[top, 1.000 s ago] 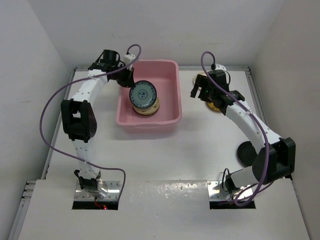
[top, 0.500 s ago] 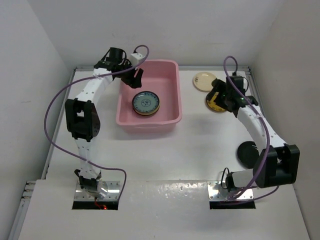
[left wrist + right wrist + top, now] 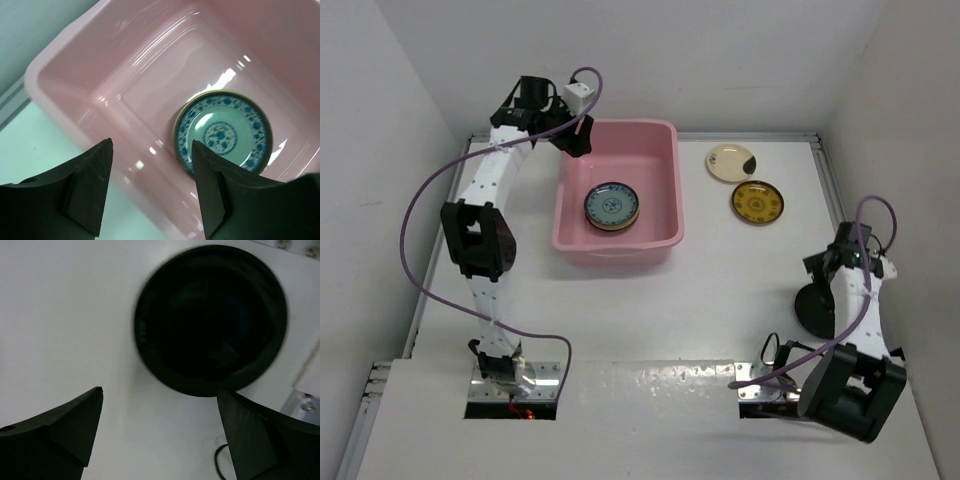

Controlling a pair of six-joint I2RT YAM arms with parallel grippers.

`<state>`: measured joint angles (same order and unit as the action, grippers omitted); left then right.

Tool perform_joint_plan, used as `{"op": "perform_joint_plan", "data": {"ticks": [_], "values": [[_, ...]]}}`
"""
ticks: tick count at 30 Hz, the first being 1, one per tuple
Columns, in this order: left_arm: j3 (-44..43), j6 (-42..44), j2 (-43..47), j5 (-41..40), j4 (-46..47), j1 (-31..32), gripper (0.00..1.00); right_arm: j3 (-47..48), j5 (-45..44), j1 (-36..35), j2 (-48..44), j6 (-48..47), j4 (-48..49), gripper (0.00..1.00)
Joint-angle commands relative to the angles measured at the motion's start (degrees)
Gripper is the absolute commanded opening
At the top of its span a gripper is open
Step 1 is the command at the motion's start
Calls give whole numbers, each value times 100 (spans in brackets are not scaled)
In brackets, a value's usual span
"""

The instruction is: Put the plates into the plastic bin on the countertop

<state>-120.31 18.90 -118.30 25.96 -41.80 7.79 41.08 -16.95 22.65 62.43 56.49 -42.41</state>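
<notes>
Your white countertop (image 3: 620,300) carries the pink plastic bin (image 3: 676,190) near its far edge, left of centre, with a blue-patterned plate (image 3: 612,205) lying flat inside. Your left gripper (image 3: 151,145) hangs spread wide and empty above the bin's far-left corner. Your right gripper (image 3: 160,391), also wide and empty, hovers over the black plate (image 3: 210,320) by the right edge, while a cream plate (image 3: 731,162) and a yellow plate (image 3: 757,202) lie toward the far-right corner.

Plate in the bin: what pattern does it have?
The plate has a pale ground with a blue floral band, a blue centre motif and a brownish rim. It is clearest in the left wrist view.
</notes>
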Motion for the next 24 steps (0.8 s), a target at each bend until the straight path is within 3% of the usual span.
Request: {"op": "perform_joint_plan", "data": {"ticks": [1, 10, 19, 21, 24], "values": [[-317, -140, -26, -47, -118, -286, 67, -502, -722, 476, -494, 775, -733, 95], [-432, -202, 149, 279, -118, -507, 67, -1708, -722, 1417, -1576, 1066, -391, 90], [-150, -202, 448, 279, -118, -507, 67, -2121, -705, 1531, -1014, 951, 626, 87], [-150, -202, 509, 279, -118, -507, 67, -2297, -459, 1540, -962, 786, 1327, 84], [-150, -202, 571, 279, -118, -507, 67, -2447, -353, 1540, -909, 697, 1604, 77]]}}
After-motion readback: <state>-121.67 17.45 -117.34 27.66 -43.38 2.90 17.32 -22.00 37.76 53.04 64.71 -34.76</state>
